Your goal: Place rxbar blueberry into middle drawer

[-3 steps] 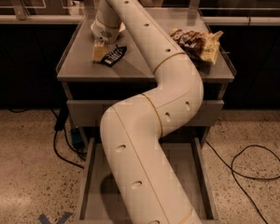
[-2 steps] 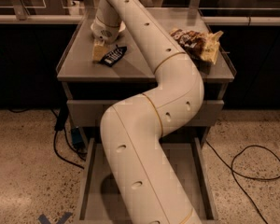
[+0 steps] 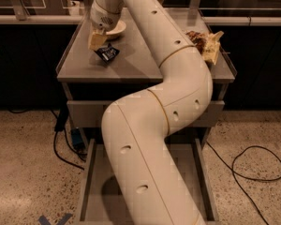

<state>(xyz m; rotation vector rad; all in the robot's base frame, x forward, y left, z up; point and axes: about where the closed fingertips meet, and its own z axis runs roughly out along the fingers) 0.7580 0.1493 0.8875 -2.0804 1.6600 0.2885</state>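
Observation:
The rxbar blueberry (image 3: 107,53), a small dark bar with white print, is at the left of the cabinet top (image 3: 136,64). My gripper (image 3: 97,40) is right over its left end and looks shut on that end, with the bar hanging tilted just above the surface. My white arm runs from the gripper down through the middle of the view. Below the cabinet top a drawer (image 3: 86,182) stands pulled out, and my arm hides most of its inside.
A shallow white bowl (image 3: 114,29) sits just behind the gripper. A crinkled brown-and-yellow chip bag (image 3: 205,43) lies at the right edge of the top. A closed drawer front (image 3: 84,114) is above the open one. Black cables (image 3: 253,168) lie on the floor at both sides.
My gripper has moved slightly up and to the left. The bar has shifted with it, a little left and up.

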